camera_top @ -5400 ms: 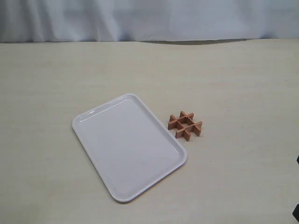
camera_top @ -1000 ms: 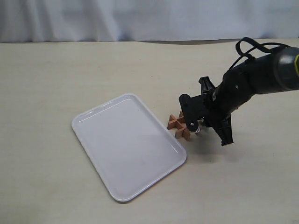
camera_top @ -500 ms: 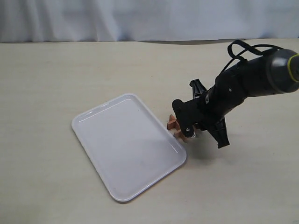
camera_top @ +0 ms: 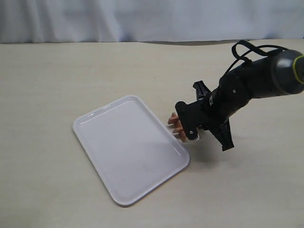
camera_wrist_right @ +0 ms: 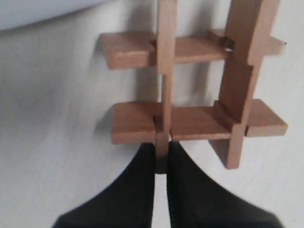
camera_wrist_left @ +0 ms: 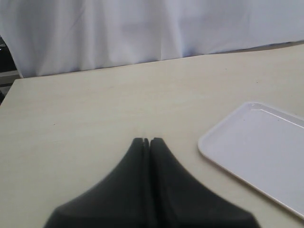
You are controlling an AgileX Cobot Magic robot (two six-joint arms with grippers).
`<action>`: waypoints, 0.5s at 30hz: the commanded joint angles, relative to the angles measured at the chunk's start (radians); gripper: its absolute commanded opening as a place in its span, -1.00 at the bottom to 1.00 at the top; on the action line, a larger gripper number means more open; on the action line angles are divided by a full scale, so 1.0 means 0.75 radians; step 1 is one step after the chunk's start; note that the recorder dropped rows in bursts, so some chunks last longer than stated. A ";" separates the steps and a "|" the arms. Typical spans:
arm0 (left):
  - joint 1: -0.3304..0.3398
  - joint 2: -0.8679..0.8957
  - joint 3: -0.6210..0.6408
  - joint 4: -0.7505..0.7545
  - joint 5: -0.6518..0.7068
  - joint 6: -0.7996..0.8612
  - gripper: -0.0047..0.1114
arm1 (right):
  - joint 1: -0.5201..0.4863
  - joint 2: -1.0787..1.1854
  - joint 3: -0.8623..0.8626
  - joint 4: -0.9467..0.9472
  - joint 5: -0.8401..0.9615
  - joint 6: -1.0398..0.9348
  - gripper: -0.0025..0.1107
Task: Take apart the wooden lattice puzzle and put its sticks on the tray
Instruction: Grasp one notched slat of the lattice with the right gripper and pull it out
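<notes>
With our right end effector (camera_wrist_right: 161, 159) closed on the end of one thin stick (camera_wrist_right: 166, 47), we held the wooden lattice puzzle (camera_wrist_right: 190, 118) just ahead of it, the tray (camera_top: 128, 152) just beyond, probably to pull this stick free.

The right arm (camera_top: 256, 85) is a thick, rounded black tube with a yellow-green band (camera_top: 299, 66) at its far right end and a black cable (camera_top: 244, 47) looping off it. The right gripper (camera_wrist_right: 161, 154) and left gripper (camera_wrist_left: 147, 141) have matte black fingers tapering to narrow tips.
</notes>
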 commanded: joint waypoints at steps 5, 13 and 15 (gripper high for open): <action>-0.011 -0.003 0.002 0.000 -0.023 0.001 -0.92 | 0.002 -0.065 -0.003 0.004 0.058 -0.013 -0.87; -0.011 -0.003 0.002 0.000 -0.023 0.001 -0.92 | 0.002 -0.211 -0.003 0.004 0.184 0.020 -0.87; -0.011 -0.003 0.002 0.000 -0.023 0.001 -0.92 | 0.002 -0.231 -0.003 0.004 0.221 0.040 -0.87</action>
